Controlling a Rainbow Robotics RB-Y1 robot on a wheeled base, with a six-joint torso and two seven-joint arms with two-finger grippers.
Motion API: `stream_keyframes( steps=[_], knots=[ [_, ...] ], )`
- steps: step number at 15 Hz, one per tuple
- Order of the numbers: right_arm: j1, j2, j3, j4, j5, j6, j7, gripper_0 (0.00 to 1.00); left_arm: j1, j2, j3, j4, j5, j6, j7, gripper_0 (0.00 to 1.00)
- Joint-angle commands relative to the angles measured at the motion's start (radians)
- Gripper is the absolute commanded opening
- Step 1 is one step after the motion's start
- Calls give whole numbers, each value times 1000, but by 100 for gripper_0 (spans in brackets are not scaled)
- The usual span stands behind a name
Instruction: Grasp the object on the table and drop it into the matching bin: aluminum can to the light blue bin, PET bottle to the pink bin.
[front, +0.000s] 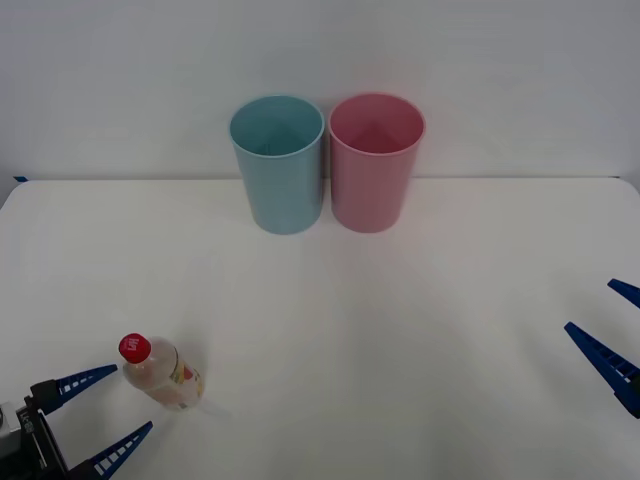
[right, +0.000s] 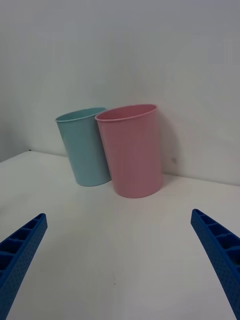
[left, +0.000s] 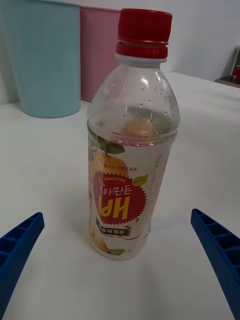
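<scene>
The PET bottle is stood upright on the table near its left front corner, just ahead of the wide-spread left gripper and untouched. The light blue bin and pink bin are set side by side at the far edge, nothing visible inside either. The right gripper is held wide apart at the right edge.

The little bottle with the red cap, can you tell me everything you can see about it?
The PET bottle is small, made of clear plastic, with a red screw cap shut on top. A pale label with yellow fruit, green leaves and a red badge wraps its lower half. It looks empty, with droplets inside. It stands upright on the white table, near the front left corner, well away from both bins. The left gripper is open in front of it, not touching it.
</scene>
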Motion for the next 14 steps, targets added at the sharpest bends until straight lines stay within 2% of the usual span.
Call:
stream_keyframes(
  steps=[1, 14],
  knots=[
    [0, 0, 0, 0, 0, 0, 0, 100, -19, -44, 0, 0, -19, 1, -3, 100],
    [0, 0, 0, 0, 0, 0, 0, 100, -83, -190, 0, 3, -85, 30, -26, 100]
  ],
)
